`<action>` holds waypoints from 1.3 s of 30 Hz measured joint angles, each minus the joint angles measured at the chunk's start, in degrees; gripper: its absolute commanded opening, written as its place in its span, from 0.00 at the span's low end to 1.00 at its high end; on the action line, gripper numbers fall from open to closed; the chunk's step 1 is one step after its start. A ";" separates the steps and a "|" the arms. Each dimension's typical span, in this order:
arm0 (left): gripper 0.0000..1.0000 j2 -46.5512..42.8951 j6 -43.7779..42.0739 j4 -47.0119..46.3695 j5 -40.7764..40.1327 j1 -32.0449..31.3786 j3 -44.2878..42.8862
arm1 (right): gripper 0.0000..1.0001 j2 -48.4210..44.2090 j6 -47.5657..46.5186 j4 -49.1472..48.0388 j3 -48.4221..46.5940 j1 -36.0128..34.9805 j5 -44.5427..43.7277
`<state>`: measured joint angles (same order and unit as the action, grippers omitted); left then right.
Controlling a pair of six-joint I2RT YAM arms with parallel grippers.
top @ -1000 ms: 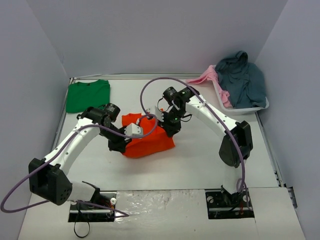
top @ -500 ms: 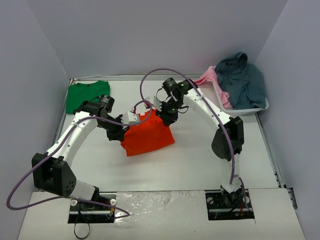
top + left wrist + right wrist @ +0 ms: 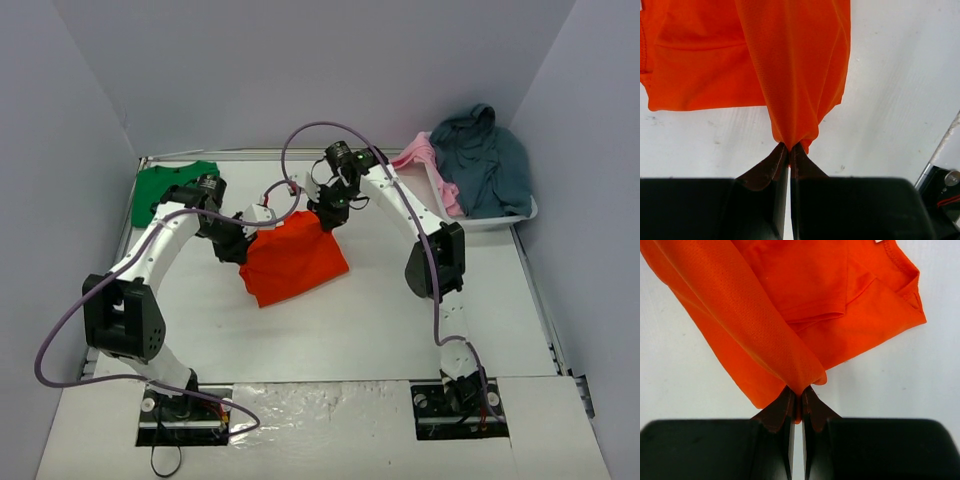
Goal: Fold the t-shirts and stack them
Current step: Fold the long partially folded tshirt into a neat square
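Observation:
The orange t-shirt point(image 3: 293, 262) lies partly folded in the middle of the table, its far edge lifted between both grippers. My left gripper point(image 3: 247, 240) is shut on the shirt's far-left corner; in the left wrist view its jaws point(image 3: 789, 148) pinch a bunched point of orange cloth point(image 3: 790, 75). My right gripper point(image 3: 325, 218) is shut on the far-right corner, and the right wrist view shows its jaws point(image 3: 797, 392) pinching the fold of the orange cloth point(image 3: 790, 305). The green t-shirt point(image 3: 165, 184) lies flat at the far left, partly hidden behind my left arm.
A white bin point(image 3: 485, 215) at the far right holds a grey-blue garment point(image 3: 485, 155) and a pink one point(image 3: 415, 152). Purple cables point(image 3: 300, 140) arc over the orange shirt. Walls close in the table on three sides.
Both grippers have moved toward the far side, pulling the orange shirt's held edge with them. The shirt has shifted back and still hangs draped between the grippers.

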<state>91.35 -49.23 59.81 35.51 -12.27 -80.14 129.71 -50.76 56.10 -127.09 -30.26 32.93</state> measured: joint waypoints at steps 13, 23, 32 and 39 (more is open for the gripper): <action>0.94 6.36 3.32 -8.72 -4.37 4.11 -4.17 | 0.55 15.82 2.47 -12.59 -17.62 2.29 3.50; 0.94 7.63 16.94 -27.89 -18.71 6.88 6.05 | 0.69 21.97 14.08 -33.97 -10.03 2.54 -2.47; 0.94 -1.81 20.90 -33.64 -21.22 6.88 11.23 | 0.71 1.05 16.52 -44.85 16.74 2.47 -15.45; 0.94 -7.58 26.05 -35.54 -21.35 8.46 13.40 | 0.80 -15.45 13.90 -49.83 29.09 -0.92 -27.28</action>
<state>83.77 -23.18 24.27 14.15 -3.81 -66.74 114.26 -36.86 6.26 -98.00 -31.18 5.65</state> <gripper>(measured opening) 0.943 0.770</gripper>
